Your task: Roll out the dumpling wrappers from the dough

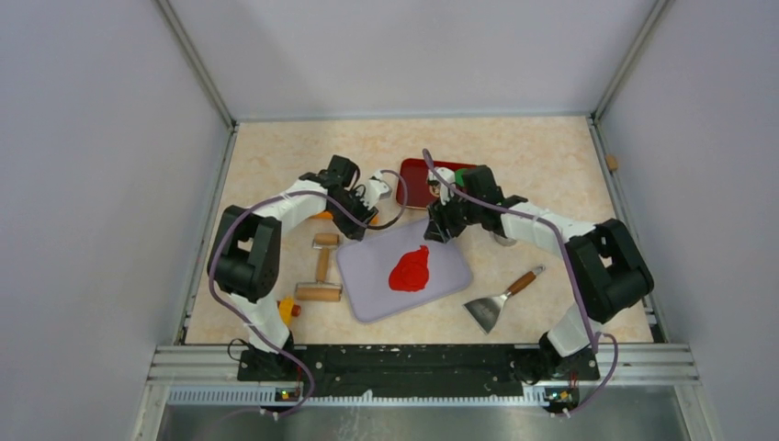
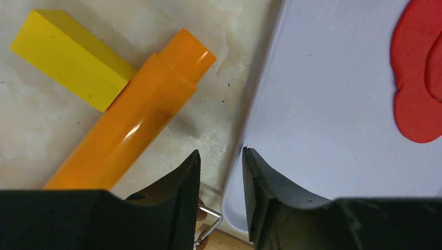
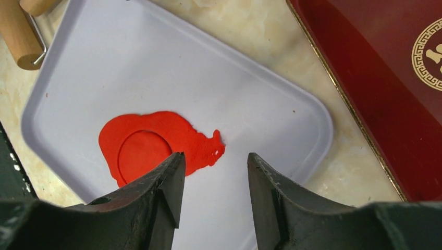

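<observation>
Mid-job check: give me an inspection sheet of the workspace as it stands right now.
Surface: beige table, a few dark specks in the left wrist view.
Job's things: red dough lies flattened on the lilac board; a round outline is pressed into it; no separate disc seen.
Clutter: wooden roller, scraper, red tray, orange tube, yellow block.
Grippers: left gripper and right gripper, jaws apart, nothing between them.
Cables: purple cables along both arms, none on the dough.
Surroundings: grey walls on three sides.
</observation>
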